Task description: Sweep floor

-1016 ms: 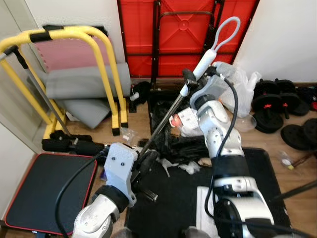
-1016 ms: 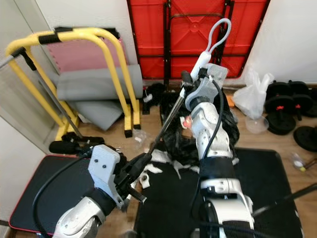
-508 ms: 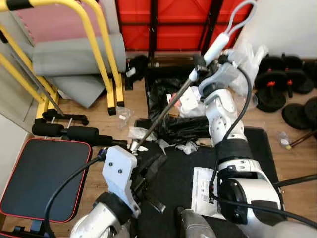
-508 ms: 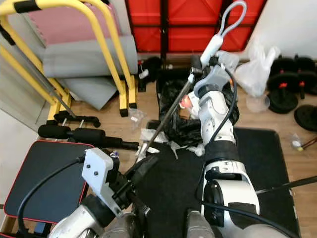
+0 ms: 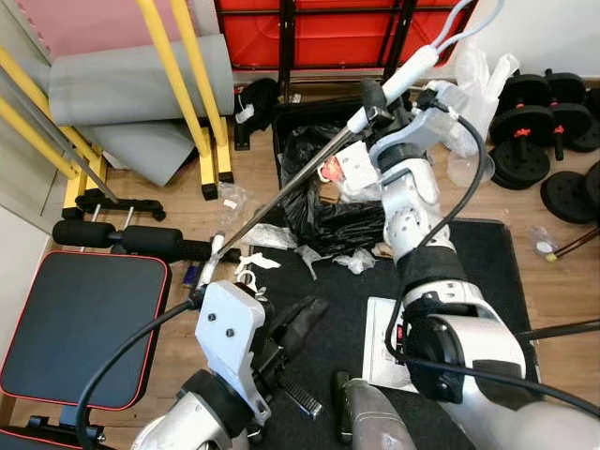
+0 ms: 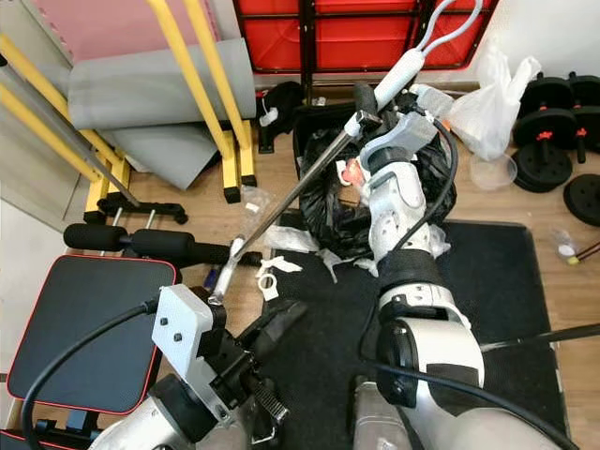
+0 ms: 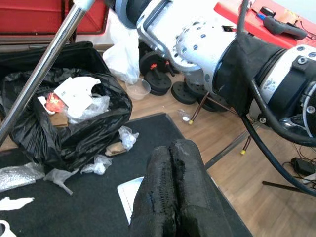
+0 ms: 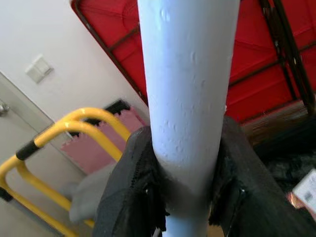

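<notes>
White scraps [image 5: 251, 279] now lie farther from the broom [image 5: 281, 199], which has swung outward; right gripper [image 5: 367, 101] clamps its handle, left gripper [image 7: 173, 187] fingers pressed together, empty.

No text can be read; the white sheet [image 5: 380, 345] on the black mat, below the right arm, carries print too small to make out; the red-and-white wrapper [image 7: 58, 96] in the bag likewise.

A trash bag [image 5: 323, 202] is set at the far edge of the floor mat [image 5: 478, 272], scraps [image 5: 272, 239] strewn before it. Dumbbells [image 5: 539, 117] are seen to its right, a bench pad [image 5: 80, 323] to the mat's left.
</notes>
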`<state>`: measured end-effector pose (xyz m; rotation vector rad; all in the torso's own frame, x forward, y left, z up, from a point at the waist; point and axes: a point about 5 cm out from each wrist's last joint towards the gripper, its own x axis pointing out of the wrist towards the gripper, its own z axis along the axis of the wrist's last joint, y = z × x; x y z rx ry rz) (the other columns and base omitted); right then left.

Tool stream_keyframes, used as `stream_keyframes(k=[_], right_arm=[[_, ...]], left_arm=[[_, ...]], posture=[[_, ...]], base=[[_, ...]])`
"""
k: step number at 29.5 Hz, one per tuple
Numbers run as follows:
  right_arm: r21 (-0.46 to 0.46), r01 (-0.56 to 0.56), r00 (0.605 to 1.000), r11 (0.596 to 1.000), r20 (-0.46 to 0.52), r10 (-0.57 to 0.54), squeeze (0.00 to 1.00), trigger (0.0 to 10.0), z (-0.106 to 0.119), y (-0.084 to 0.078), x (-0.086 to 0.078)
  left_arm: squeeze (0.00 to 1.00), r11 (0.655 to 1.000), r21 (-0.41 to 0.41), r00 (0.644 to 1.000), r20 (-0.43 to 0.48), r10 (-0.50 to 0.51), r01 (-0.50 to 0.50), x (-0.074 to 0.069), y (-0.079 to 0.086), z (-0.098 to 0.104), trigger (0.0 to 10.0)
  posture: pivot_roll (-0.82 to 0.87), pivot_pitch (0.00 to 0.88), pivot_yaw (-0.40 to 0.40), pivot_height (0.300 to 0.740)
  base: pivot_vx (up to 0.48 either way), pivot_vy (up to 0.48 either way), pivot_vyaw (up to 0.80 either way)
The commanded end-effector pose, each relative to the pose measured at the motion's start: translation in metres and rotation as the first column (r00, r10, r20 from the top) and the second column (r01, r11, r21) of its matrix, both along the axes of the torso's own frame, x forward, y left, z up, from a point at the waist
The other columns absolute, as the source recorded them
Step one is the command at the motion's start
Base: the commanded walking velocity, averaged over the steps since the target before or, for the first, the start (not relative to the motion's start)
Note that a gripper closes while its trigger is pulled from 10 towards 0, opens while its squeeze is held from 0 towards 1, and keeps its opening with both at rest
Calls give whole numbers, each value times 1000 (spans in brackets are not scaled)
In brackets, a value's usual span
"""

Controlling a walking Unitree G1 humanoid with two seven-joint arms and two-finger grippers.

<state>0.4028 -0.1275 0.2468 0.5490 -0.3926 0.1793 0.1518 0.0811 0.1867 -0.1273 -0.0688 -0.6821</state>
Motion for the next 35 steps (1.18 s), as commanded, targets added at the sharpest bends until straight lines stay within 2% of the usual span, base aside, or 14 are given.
stream_keyframes(k=[1,2,3,6,10,13,16,17,21,25,28,35], right_arm=[[38,-7,1000,999,14,7,0,10000,0,2,0],[-1,-5,1000,1000,-22,5,0,10000,-11,5,1],[-1,-5,1000,1000,-22,5,0,10000,-11,5,1],[-82,22,996,996,-88,-29,0,10000,-31,5,0],[-154,62,990,986,-117,-81,0,10000,-41,0,-1],[-171,69,989,983,-117,-90,0,10000,-42,-1,-1],[-364,110,987,925,-71,-145,0,10000,-32,-4,1],[-401,122,985,908,-63,-160,0,10000,-30,-4,2],[-386,120,986,915,-65,-156,0,10000,-22,-3,4],[-376,100,993,921,-15,-114,0,10000,3,5,7],[-375,82,996,923,-12,-93,0,10000,7,7,7],[-451,71,990,890,-80,-120,0,10000,15,8,11]], left_arm=[[0,1000,-4,1000,-24,-20,20,-4,-2,-1,10000],[0,1000,-6,999,-28,-23,23,-5,-2,-1,10000],[0,1000,-6,999,-28,-23,23,-5,-2,-1,10000],[0,1000,-9,999,-32,-28,27,-6,-1,1,10000],[0,1000,-12,999,-32,-29,29,-7,-2,3,10000],[0,1000,-12,999,-32,-29,29,-7,-2,3,10000],[0,999,-15,999,-33,-30,30,-6,-2,3,10000],[0,999,-15,999,-34,-31,30,-5,-2,3,10000],[0,999,-16,999,-34,-32,31,-5,-2,2,10000],[0,999,-16,999,-35,-33,32,-1,-2,2,10000],[0,999,-15,999,-34,-33,32,0,-3,1,10000],[0,999,-17,999,-26,-32,32,4,-3,0,10000]], posture=[[31,359,-10,740],[32,364,-11,740],[32,364,-11,740],[34,367,-13,740],[36,368,-15,740],[31,368,-17,740],[23,363,-20,740],[23,363,-20,740],[18,359,-22,740],[4,345,-25,740],[-2,339,-27,740],[-15,326,-30,740]], base=[[0,0,0],[0,0,0],[0,0,0],[0,0,0],[0,0,0],[0,0,0],[0,0,0],[0,0,0],[0,0,0],[0,0,0],[0,0,0],[0,0,0]])
